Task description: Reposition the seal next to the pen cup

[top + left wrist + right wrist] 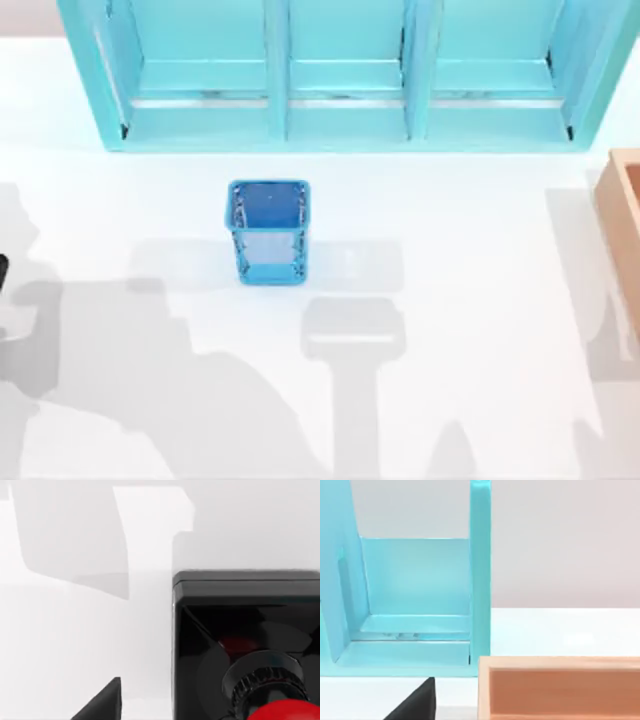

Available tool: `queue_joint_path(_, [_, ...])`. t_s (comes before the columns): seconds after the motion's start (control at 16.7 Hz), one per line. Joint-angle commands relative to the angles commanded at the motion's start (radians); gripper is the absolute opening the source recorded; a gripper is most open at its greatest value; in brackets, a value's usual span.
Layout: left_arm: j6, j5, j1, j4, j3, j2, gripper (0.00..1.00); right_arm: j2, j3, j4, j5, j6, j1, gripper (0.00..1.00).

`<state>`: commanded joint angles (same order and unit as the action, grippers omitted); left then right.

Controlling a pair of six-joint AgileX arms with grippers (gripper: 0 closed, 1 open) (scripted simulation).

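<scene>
Pen cup (268,232) stands upright on the white table (470,330), a bit left of centre in the top view, in front of the big light-blue shelf unit (345,75) along the far edge. An orange-tan wooden box (622,225) sits at the table's right edge, well apart from the cup.

Left arm is off at the table's left edge; just a sliver of black (3,272) pokes in there from above.

Left wrist view: the seal (245,645) is right under the camera, very close. Square black block base flat on the table, ribbed black collar above it, glossy red knob (282,711) at the picture's edge. One dark fingertip (102,702) of the left gripper shows just beside the base, apart from it with white table between. How wide the claw is spread, or whether it has hold of anything, cannot tell.

Right wrist view: shelf unit end compartment, wooden box in front, one dark fingertip (415,702) of the right gripper near the box. Right claw's opening, cannot tell either.
</scene>
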<state>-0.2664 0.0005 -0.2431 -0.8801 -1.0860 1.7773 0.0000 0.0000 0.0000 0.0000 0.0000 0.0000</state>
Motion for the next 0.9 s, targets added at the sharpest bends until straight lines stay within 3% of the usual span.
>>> queue_joint_path(0.66, [0.000,0.000,0.000,0.000,0.000,0.000,0.02,0.000,0.000,0.000,0.000,0.000,0.000,1.00])
queue_joint_path(0.9, [0.000,0.000,0.000,0.000,0.000,0.000,0.00,0.000,0.000,0.000,0.000,0.000,0.000,1.00])
